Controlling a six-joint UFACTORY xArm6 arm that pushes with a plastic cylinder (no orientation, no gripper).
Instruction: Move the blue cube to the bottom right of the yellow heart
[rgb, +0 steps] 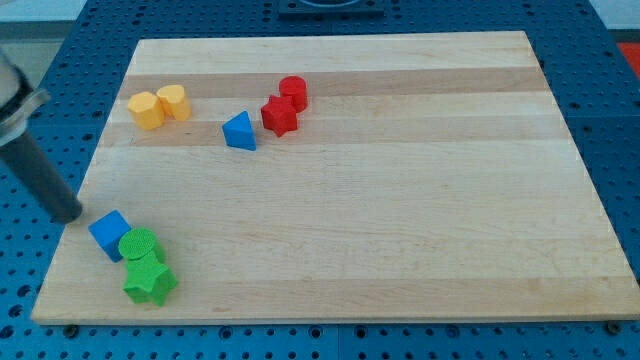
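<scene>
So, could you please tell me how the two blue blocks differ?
The blue cube is box-shaped; the blue triangle is a wedge. The cube sits near the view's bottom left, touching a green block; the triangle sits higher up, apart from the red blocks on its right. My tip is just left of the cube, far from the triangle. Both are the same blue.

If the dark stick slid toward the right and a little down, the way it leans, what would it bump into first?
Probably the blue cube. My tip sits just off the wooden board's left edge, close to the cube's upper left. The round green block lies right behind the cube. Depth is hard to judge from one view.
</scene>
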